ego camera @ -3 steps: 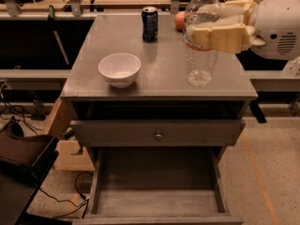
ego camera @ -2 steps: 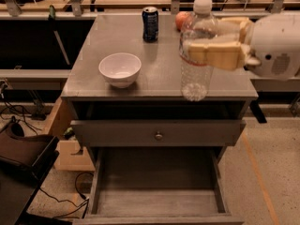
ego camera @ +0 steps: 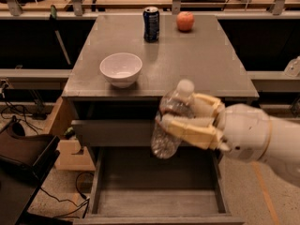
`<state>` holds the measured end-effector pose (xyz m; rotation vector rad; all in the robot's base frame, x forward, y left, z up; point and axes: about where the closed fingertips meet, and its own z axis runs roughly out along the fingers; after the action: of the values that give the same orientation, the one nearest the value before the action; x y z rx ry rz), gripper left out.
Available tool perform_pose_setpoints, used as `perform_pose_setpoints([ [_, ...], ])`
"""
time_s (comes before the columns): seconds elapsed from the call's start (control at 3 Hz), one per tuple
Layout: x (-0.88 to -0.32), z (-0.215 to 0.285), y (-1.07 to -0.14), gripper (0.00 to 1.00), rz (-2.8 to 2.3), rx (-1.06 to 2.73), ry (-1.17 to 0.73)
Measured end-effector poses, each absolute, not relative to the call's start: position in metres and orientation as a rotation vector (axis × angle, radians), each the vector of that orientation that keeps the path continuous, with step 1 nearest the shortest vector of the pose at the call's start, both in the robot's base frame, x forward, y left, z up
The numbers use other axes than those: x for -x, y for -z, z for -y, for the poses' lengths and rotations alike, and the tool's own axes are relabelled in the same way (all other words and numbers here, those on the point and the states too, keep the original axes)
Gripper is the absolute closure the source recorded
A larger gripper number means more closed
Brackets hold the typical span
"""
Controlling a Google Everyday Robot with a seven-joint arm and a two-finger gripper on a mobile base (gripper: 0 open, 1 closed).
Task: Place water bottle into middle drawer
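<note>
1. On the flat grey counter [ego camera: 187, 60] stand a round white bowl [ego camera: 121, 68] near the front left, a dark blue soda can [ego camera: 151, 24] at the back, and a red apple [ego camera: 185, 20] just right of the can. All three are well apart from the bottle.
2. Below the counter top is a shut grey drawer front [ego camera: 112, 132]. Under it, the wide grey wooden middle drawer [ego camera: 154, 198] is pulled out, its plank floor bare.
3. Nothing lies between the bottle and the open drawer.
4. The slim clear plastic water bottle [ego camera: 165, 142] is tilted, with its white cap up and to the right and its base down and to the left. It is held in the air in front of the counter's edge, above the open drawer.
5. The cream two-finger gripper [ego camera: 176, 116] reaches in from the right, its fingers clamped around the bottle's middle.
6. Count: one bowl, one can, one apple, one bottle, one gripper, two drawers.
</note>
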<state>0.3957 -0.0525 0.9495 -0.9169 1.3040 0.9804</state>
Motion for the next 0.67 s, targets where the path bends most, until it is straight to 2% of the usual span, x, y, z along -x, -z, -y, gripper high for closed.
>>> perform_pose_setpoints([
  [0.33,-0.376,0.041,-0.881,1.00,-1.285,0.964,-1.065],
  [0.67,-0.380,0.051,-0.824,1.00,-1.353,1.014,-1.061],
])
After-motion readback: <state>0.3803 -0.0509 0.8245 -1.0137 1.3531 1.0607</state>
